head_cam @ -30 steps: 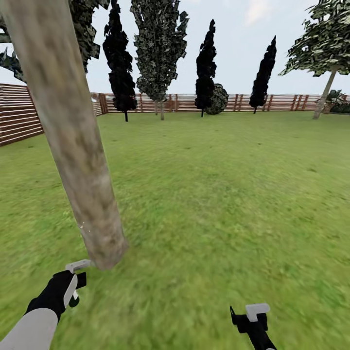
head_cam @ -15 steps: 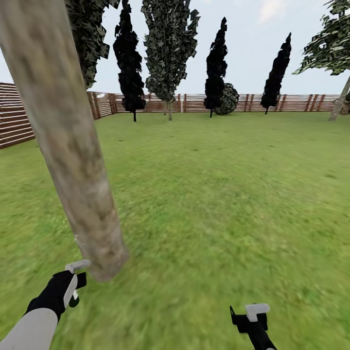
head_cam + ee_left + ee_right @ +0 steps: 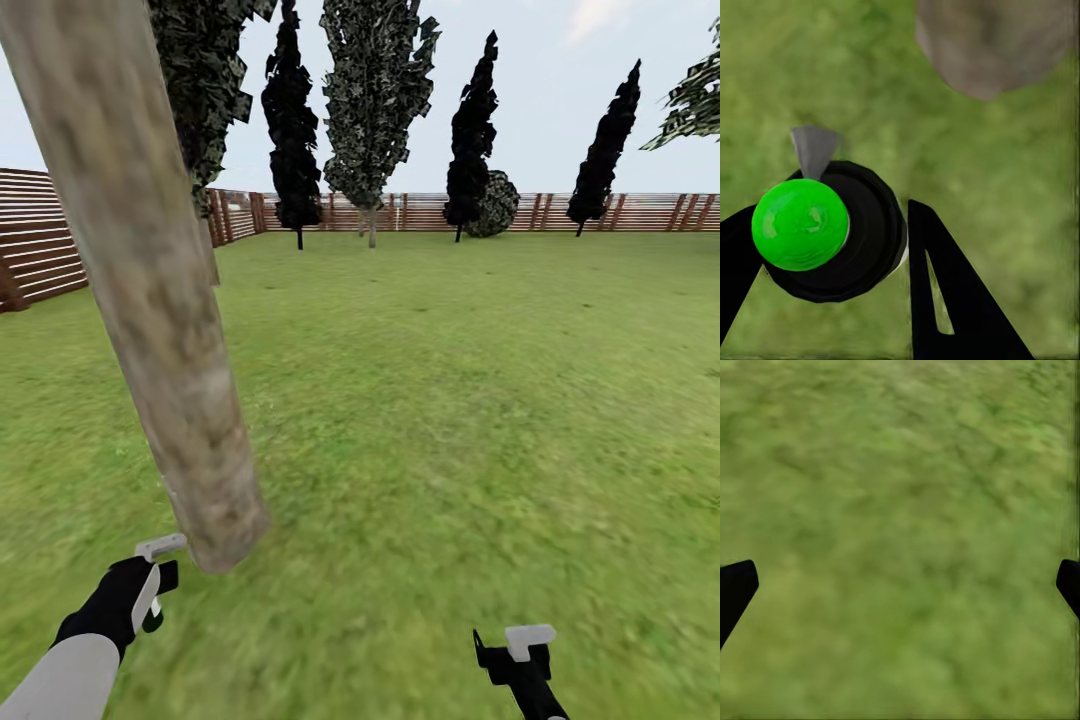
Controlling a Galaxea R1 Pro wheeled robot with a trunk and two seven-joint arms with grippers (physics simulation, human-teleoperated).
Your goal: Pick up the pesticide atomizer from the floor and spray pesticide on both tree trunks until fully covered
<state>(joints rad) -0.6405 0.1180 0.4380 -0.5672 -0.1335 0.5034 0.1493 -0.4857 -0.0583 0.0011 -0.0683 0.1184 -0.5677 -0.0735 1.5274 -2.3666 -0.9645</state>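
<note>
In the head view a thick grey-brown tree trunk (image 3: 150, 300) leans across the left side, and its base meets the garden lawn (image 3: 450, 400) just ahead of my left gripper (image 3: 150, 590). That gripper is shut on the pesticide atomizer (image 3: 832, 229), a black body with a bright green cap (image 3: 801, 223) and a grey nozzle (image 3: 815, 148). The trunk's base (image 3: 994, 45) lies close beyond the nozzle. My right gripper (image 3: 525, 660) hangs open over bare grass, its fingertips (image 3: 736, 585) wide apart. The second tree's crown (image 3: 695, 100) pokes in at the far right edge. The pesticide is in view.
A reddish-brown slat fence (image 3: 40, 240) runs along the left and the far side. Several dark cypress-like trees (image 3: 292, 130) and a round shrub (image 3: 495, 205) stand by the far fence. Open grass stretches ahead and to the right.
The view has swung left, so the far trees and fence have slid right. Both arms keep their places in the picture, and the atomizer stays gripped.
</note>
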